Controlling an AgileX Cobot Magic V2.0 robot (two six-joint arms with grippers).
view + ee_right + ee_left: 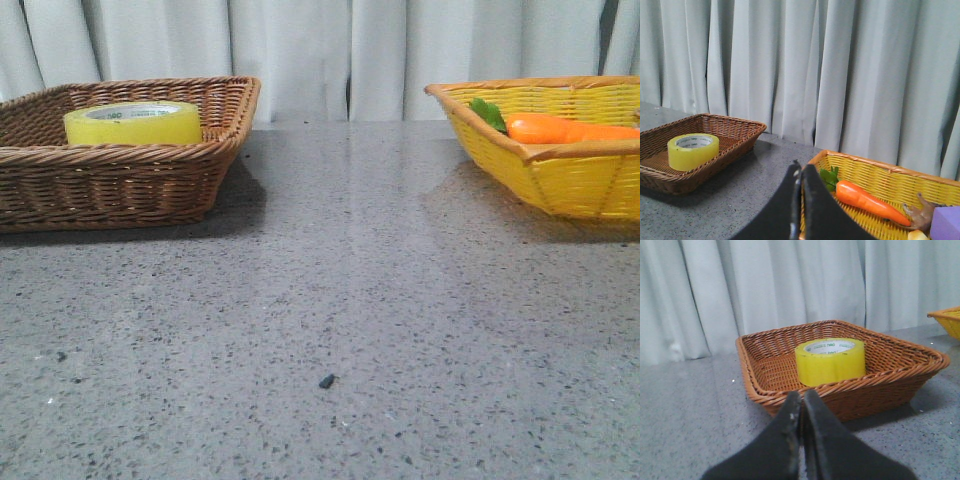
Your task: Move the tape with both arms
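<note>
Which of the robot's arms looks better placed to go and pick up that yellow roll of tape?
Probably the left. The tape lies in the brown basket on the robot's left, and the left gripper, shut, points straight at it. The right gripper, also shut, sits by the yellow basket, farther off.

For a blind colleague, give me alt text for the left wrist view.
A yellow tape roll lies flat inside a brown wicker basket on a grey table, white curtains behind. The left hand, shut and empty, is short of the basket.
</note>
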